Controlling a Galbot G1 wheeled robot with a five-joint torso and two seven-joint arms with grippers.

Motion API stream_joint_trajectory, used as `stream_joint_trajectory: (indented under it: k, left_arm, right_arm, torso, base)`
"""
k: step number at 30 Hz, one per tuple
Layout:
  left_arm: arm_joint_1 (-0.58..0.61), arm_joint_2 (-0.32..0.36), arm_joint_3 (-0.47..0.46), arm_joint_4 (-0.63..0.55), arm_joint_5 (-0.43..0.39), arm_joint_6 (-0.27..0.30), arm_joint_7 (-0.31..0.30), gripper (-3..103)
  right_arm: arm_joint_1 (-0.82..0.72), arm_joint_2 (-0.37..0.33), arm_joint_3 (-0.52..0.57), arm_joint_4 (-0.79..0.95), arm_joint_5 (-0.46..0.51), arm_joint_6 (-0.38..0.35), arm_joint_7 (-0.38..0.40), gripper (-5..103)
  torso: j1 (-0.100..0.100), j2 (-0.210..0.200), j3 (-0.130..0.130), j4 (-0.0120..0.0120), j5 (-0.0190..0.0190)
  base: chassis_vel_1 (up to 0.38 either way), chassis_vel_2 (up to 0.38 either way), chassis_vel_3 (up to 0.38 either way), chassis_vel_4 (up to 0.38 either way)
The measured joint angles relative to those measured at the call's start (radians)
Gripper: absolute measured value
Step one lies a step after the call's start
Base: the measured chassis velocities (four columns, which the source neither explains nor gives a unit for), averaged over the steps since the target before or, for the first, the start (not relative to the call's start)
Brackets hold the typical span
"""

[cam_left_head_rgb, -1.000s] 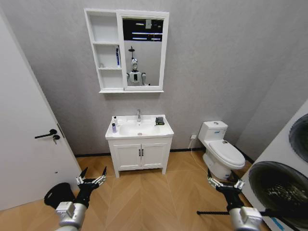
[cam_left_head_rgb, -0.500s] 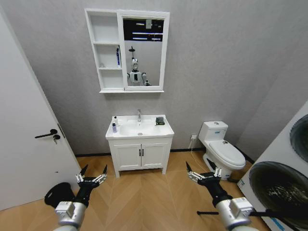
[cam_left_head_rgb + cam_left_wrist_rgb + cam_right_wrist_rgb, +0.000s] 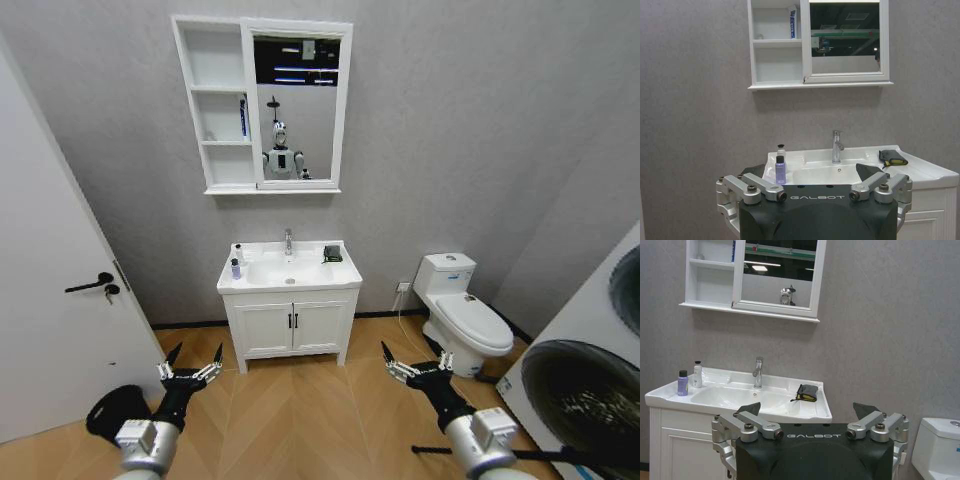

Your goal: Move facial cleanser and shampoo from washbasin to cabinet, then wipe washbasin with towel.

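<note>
The white washbasin [image 3: 345,276] stands against the far wall on a two-door vanity. On its left rim stand a small purple bottle [image 3: 236,268] and a white bottle [image 3: 239,252] with a dark cap; I cannot tell which is the facial cleanser and which the shampoo. The dark towel [image 3: 332,254] lies on the right rim. Above hangs the cabinet [image 3: 215,60] beside its mirror. My left gripper [image 3: 190,370] and right gripper [image 3: 415,365] are both open and empty, held well above the floor, well short of the basin. The wrist views face the purple bottle [image 3: 780,170], the towel [image 3: 806,392] and the basin.
A white door [image 3: 50,300] with a black handle stands at the left, a toilet [image 3: 465,315] at the right, and a large drum-fronted machine [image 3: 590,390] at the far right. A blue tube [image 3: 243,117] stands on the cabinet's middle shelf. Wooden floor [image 3: 300,410] lies between me and the vanity.
My right gripper has swung inward to the left and a little up. The head view has shifted slightly. The left gripper and the things on the basin stay put.
</note>
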Motion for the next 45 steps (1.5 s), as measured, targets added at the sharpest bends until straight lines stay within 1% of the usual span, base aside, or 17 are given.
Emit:
stream_joint_trajectory:
  k: [11, 14, 18, 22, 24, 25, 26, 27, 28, 30, 33, 37, 38, 41, 45]
  left_arm:
    - [0.01, -0.019, 0.008, -0.001, 0.022, -0.004, -0.001, 100]
    - [0.012, -0.021, 0.009, -0.001, 0.026, -0.006, -0.001, 100]
    - [0.014, -0.023, 0.008, -0.004, 0.026, -0.009, -0.003, 100]
    - [0.013, -0.023, 0.006, -0.005, 0.025, -0.009, -0.007, 100]
    - [0.012, -0.024, 0.006, -0.005, 0.025, -0.009, -0.009, 100]
    - [0.012, -0.024, 0.006, -0.005, 0.025, -0.009, -0.009, 100]
    - [0.011, -0.024, 0.006, -0.005, 0.025, -0.009, -0.01, 100]
    - [0.011, -0.024, 0.006, -0.005, 0.025, -0.009, -0.01, 100]
    - [0.01, -0.025, 0.007, -0.005, 0.024, -0.009, -0.012, 100]
    - [0.009, -0.025, 0.009, -0.004, 0.024, -0.009, -0.013, 100]
    - [0.009, -0.026, 0.01, -0.004, 0.024, -0.009, -0.015, 100]
    - [0.006, -0.028, 0.013, -0.001, 0.025, -0.009, -0.018, 100]
    - [0.005, -0.029, 0.014, 0.0, 0.025, -0.009, -0.019, 100]
    - [0.005, -0.03, 0.014, 0.001, 0.025, -0.009, -0.02, 100]
    - [0.006, -0.035, 0.015, 0.003, 0.029, -0.013, -0.025, 100]
  right_arm:
    - [-0.016, 0.006, 0.004, -0.018, -0.003, 0.025, -0.009, 100]
    - [-0.022, 0.007, 0.006, -0.023, -0.003, 0.034, -0.011, 100]
    - [-0.028, 0.009, 0.009, -0.025, -0.003, 0.041, -0.014, 100]
    - [-0.029, 0.009, 0.011, -0.025, -0.003, 0.043, -0.014, 100]
    - [-0.031, 0.011, 0.014, -0.025, -0.003, 0.046, -0.014, 100]
    - [-0.031, 0.011, 0.014, -0.025, -0.003, 0.046, -0.014, 100]
    - [-0.033, 0.012, 0.014, -0.027, -0.003, 0.049, -0.015, 100]
    - [-0.033, 0.012, 0.014, -0.027, -0.003, 0.049, -0.015, 100]
    - [-0.038, 0.014, 0.016, -0.029, -0.003, 0.055, -0.017, 100]
    - [-0.042, 0.015, 0.017, -0.032, -0.003, 0.06, -0.02, 100]
    - [-0.043, 0.016, 0.018, -0.033, -0.003, 0.062, -0.02, 100]
    - [-0.038, 0.015, 0.018, -0.039, -0.003, 0.064, -0.021, 100]
    - [-0.038, 0.015, 0.018, -0.041, -0.003, 0.064, -0.021, 100]
    - [-0.038, 0.015, 0.017, -0.044, -0.004, 0.064, -0.023, 100]
    - [-0.038, 0.015, 0.015, -0.048, -0.009, 0.065, -0.025, 100]
  torso:
    - [0.0, 0.0, 0.0, 0.0002, 0.0001]
    - [0.0, 0.0, 0.0, -0.0003, 0.0]
    - [-0.001, 0.0, 0.0, 0.0001, 0.0001]
    - [-0.001, 0.0, 0.0, 0.0001, 0.0002]
    - [0.0, 0.0, 0.0, -0.0002, -0.0006]
    - [0.0, 0.0, 0.0, -0.0002, -0.0006]
    - [0.0, 0.0, 0.0, 0.0002, 0.0007]
    - [0.0, 0.0, 0.0, 0.0002, 0.0007]
    - [0.0, 0.0, 0.0, 0.0002, -0.0004]
    - [0.0, 0.0, 0.0, 0.0, 0.0002]
    - [0.0, 0.0, 0.0, -0.0002, -0.0001]
    - [0.0, 0.0, 0.0, 0.0001, 0.0002]
    - [0.0, 0.0, 0.0, -0.0002, -0.0005]
    - [0.0, 0.0, 0.0, 0.0001, 0.0003]
    - [0.0, 0.0, 0.0, -0.0002, 0.0]
  base:
    - [-0.114, 0.117, 0.111, -0.119]
    - [-0.148, 0.119, 0.138, -0.14]
    - [-0.189, 0.171, 0.178, -0.179]
    - [-0.21, 0.215, 0.232, -0.244]
    - [-0.241, 0.266, 0.238, -0.258]
    - [-0.241, 0.285, 0.244, -0.263]
    - [-0.275, 0.263, 0.266, -0.294]
    - [-0.275, 0.263, 0.266, -0.294]
    - [-0.251, 0.25, 0.25, -0.242]
    - [-0.246, 0.25, 0.25, -0.256]
    - [-0.269, 0.258, 0.261, -0.266]
    - [-0.268, 0.257, 0.266, -0.26]
    - [-0.269, 0.269, 0.302, -0.272]
    - [-0.26, 0.266, 0.278, -0.268]
    - [-0.259, 0.264, 0.277, -0.283]
